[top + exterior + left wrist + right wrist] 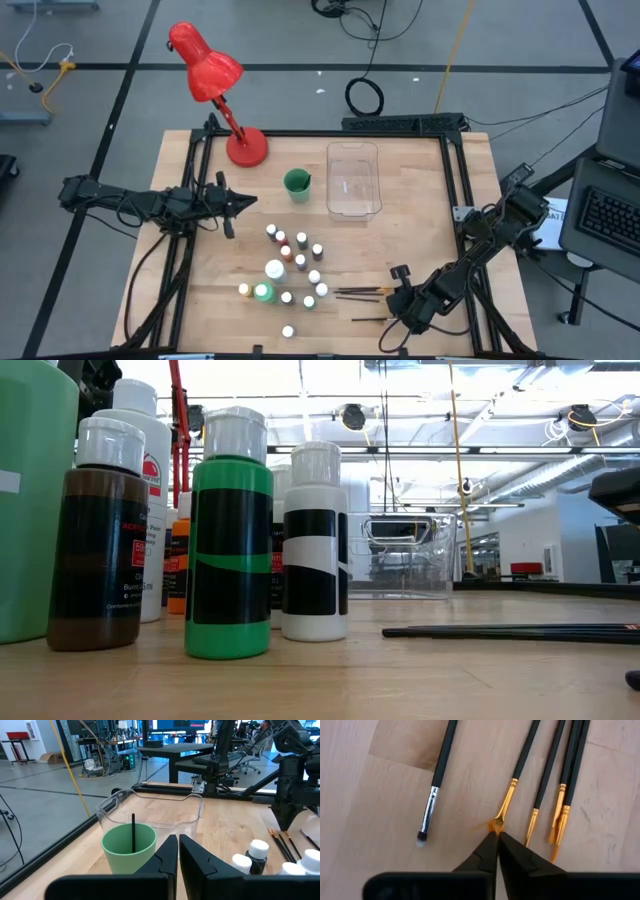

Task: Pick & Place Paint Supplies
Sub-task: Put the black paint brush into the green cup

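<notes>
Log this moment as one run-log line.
right gripper: shut at tip of gold-banded brush, grip unclear | left gripper: shut, idle near green cup | bottles: untouched

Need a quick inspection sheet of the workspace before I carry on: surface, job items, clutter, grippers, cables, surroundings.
Surface: wooden table, black rails along its sides.
Job's things: small paint bottles clustered mid-table; brushes lying on the wood; one brush standing in the green cup.
Clutter: red desk lamp, clear plastic tray.
Grippers: right gripper shut at a gold-ferruled brush's tip; left gripper shut, empty, near the cup.
Cables: coiled on the floor.
Surroundings: desks, chairs; nobody seen.
</notes>
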